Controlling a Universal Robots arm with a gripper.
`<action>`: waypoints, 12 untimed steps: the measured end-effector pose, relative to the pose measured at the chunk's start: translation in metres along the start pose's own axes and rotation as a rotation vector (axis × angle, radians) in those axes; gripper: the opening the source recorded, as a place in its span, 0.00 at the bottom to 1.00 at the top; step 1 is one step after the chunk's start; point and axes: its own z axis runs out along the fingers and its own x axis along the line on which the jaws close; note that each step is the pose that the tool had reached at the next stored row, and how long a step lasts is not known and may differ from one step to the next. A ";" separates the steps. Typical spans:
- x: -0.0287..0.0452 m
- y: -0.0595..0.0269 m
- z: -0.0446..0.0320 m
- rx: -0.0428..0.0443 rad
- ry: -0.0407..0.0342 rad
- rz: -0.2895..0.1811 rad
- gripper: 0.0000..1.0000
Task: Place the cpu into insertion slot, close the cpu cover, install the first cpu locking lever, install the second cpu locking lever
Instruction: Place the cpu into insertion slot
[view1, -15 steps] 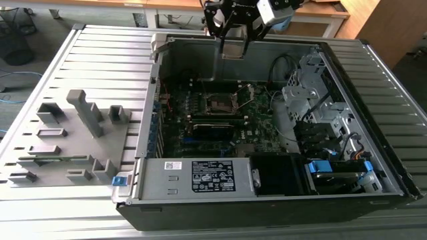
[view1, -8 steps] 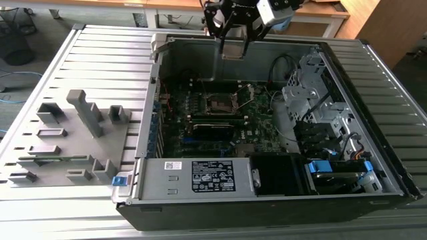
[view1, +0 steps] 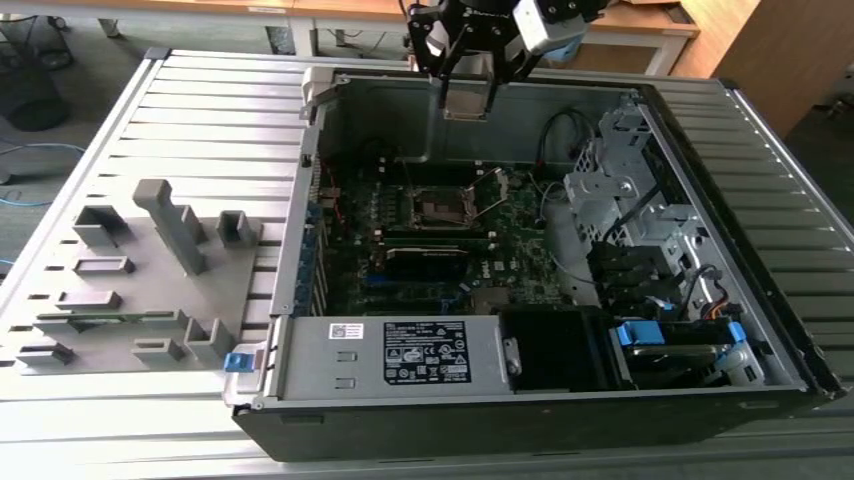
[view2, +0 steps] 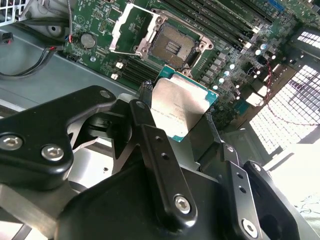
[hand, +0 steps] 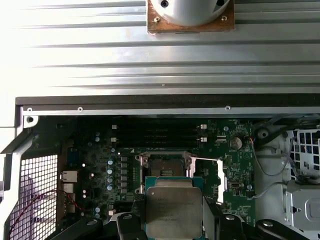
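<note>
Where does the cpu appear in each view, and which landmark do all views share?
Exterior view: the cpu, held in the gripper, is near the top centre, above the open case.
Second wrist view: the cpu, gripped, lies close before the insertion slot.
First wrist view: the cpu lies just before that slot.
Shared landmark: the insertion slot on the green motherboard.

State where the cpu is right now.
In the exterior view the cpu is gripped in the hand at top centre, raised above the open computer case and apart from the insertion slot.
</note>
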 end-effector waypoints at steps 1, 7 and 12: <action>0.0000 0.0000 0.0001 0.0000 0.0000 0.000 0.54; -0.0001 -0.0002 0.0028 0.0000 0.0000 0.000 0.54; -0.0001 -0.0003 0.0035 0.0000 0.0000 0.000 0.54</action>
